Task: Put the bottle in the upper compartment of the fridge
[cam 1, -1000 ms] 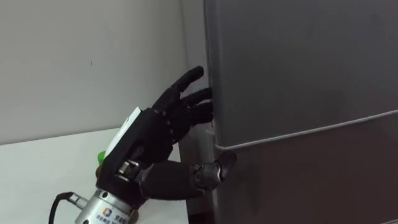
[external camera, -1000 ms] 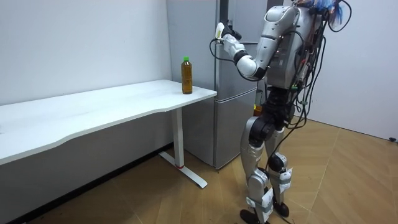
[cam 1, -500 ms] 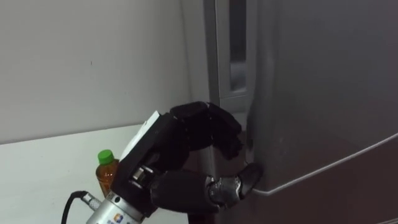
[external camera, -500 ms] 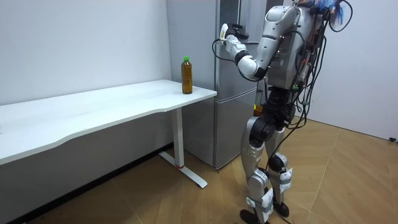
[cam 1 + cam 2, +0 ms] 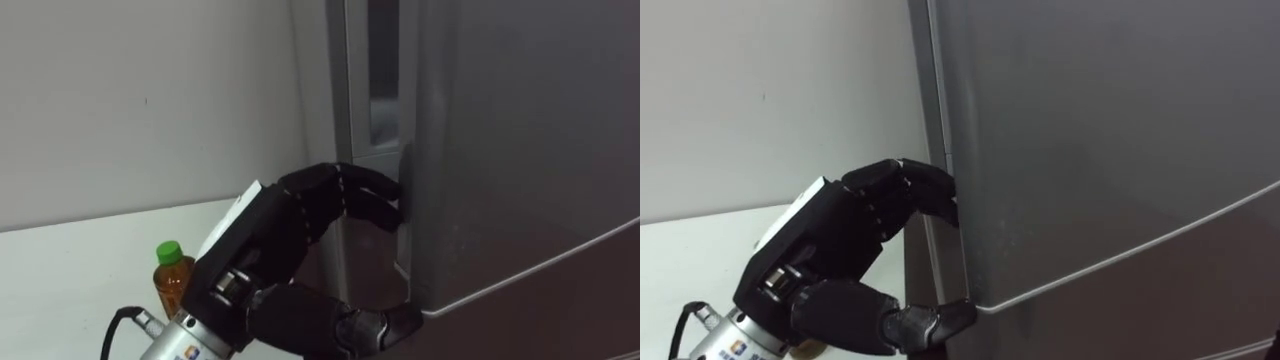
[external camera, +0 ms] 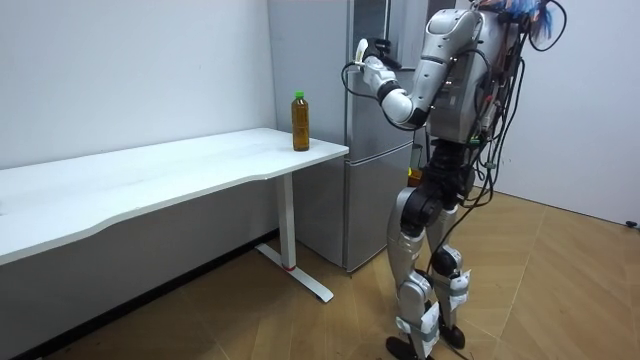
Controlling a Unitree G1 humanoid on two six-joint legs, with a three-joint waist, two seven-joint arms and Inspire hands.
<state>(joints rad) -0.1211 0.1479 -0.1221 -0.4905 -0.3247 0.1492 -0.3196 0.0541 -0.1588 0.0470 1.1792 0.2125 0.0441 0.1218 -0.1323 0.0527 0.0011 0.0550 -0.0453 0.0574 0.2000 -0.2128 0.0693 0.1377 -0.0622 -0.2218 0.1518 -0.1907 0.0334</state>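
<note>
Left eye view gives us the left hand (image 5: 268, 245) at the fridge (image 5: 335, 80). Its fingers (image 5: 350, 190) are curled round the side edge of the upper door (image 5: 520, 150), and the thumb's tip is beside that door's lower corner. We see the door slightly ajar from the fridge body. The bottle (image 5: 172, 277) stands upright on the white table (image 5: 70, 270) just beside the fridge, held by no hand. In the room view we see the robot standing before the fridge.

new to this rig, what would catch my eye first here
The black left hand stands out first, fingers curled round the edge of the grey upper fridge door, which stands slightly ajar. Behind it, the green-capped bottle stands on the white table.
</note>
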